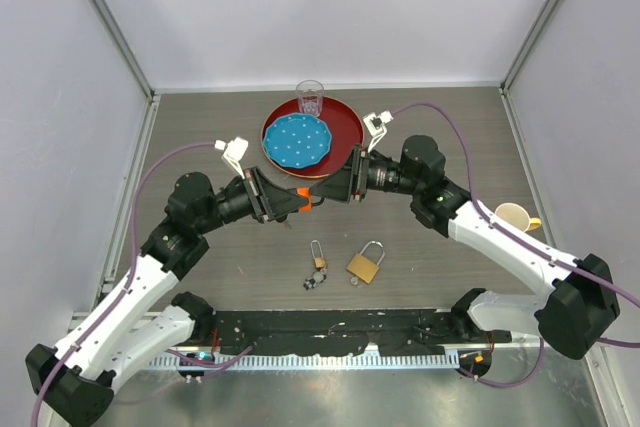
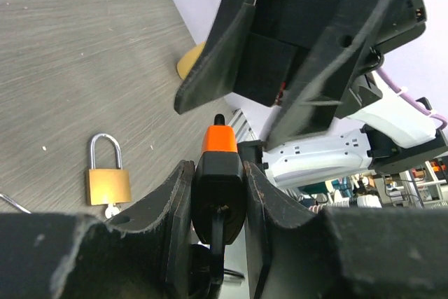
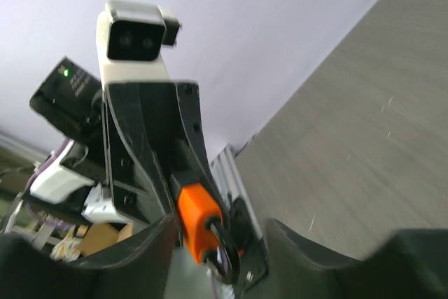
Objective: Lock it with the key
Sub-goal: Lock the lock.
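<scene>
An orange and black padlock (image 1: 303, 198) is held in the air above the table's middle by my left gripper (image 1: 288, 202), which is shut on its black body (image 2: 218, 180). A dark key-like piece hangs from the keyhole on the end nearest the left wrist camera. The orange end (image 3: 196, 220) with its dark shackle points at my right gripper (image 1: 342, 187). The right gripper (image 3: 220, 234) is open, its fingers (image 2: 210, 68) standing to either side of the orange end without closing on it.
Two brass padlocks lie on the table below: a small one (image 1: 318, 259) with keys (image 1: 313, 281) and a larger one (image 1: 365, 265), which also shows in the left wrist view (image 2: 107, 183). A red tray (image 1: 345, 125) holds a blue plate (image 1: 297, 140); a glass (image 1: 310, 97) stands behind it. A cup (image 1: 513, 215) stands at the right.
</scene>
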Available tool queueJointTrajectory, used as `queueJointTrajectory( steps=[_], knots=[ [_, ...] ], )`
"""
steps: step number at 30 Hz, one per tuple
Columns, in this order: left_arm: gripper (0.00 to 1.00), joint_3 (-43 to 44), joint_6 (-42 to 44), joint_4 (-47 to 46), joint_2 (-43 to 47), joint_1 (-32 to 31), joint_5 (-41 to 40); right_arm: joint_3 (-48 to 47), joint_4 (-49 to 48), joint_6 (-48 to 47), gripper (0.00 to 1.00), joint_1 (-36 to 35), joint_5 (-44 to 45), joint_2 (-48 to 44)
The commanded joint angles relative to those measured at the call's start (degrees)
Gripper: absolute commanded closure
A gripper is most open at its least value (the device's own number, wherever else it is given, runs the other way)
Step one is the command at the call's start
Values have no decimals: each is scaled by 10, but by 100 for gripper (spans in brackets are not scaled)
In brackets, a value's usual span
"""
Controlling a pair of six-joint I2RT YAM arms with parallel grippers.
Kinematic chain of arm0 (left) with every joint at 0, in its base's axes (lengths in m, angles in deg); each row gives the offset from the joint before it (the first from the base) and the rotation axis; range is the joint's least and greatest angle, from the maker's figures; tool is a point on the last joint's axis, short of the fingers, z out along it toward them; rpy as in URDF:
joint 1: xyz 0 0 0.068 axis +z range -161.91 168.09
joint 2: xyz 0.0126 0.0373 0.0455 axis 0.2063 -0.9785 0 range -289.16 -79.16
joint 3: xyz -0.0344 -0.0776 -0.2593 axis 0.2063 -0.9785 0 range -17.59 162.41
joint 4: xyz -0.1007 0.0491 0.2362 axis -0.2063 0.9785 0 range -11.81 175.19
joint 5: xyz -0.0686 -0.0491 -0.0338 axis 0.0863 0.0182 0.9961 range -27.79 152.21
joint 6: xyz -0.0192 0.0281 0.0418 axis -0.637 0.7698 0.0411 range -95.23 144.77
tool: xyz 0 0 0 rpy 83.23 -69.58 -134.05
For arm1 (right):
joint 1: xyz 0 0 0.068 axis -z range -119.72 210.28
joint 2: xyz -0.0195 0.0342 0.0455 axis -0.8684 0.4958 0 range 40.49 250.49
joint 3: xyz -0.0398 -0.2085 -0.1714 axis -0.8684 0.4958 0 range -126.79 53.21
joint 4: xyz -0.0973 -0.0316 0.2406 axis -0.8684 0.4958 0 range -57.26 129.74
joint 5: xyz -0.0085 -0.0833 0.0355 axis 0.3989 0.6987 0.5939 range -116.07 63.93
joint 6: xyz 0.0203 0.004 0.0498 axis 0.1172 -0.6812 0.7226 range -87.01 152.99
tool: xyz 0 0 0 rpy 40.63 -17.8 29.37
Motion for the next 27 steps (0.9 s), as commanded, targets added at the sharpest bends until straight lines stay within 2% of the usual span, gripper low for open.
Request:
queueJointTrajectory(
  steps=[1, 4, 8, 14, 17, 22, 27],
  knots=[
    [100, 12, -8, -22, 4, -9, -26, -2, -12, 13, 26, -7, 67, -42],
    [100, 5, -19, -52, 1, -9, -28, 14, 3, 16, 10, -1, 112, -68],
    [100, 3, -30, -63, -5, -9, -35, 43, 10, 41, 3, 14, 166, -104],
    [100, -3, -40, -94, -11, -9, -43, 117, -70, 127, 1, 57, 187, -148],
    [100, -13, -56, -125, -13, -10, -55, 131, -74, 160, 1, 59, 211, -156],
    [100, -46, -92, -192, -19, -11, -82, 173, -164, 237, 1, 59, 221, -144],
    [100, -73, -109, -236, -8, -13, -130, 174, -257, 260, 5, 52, 197, -97]
  ],
)
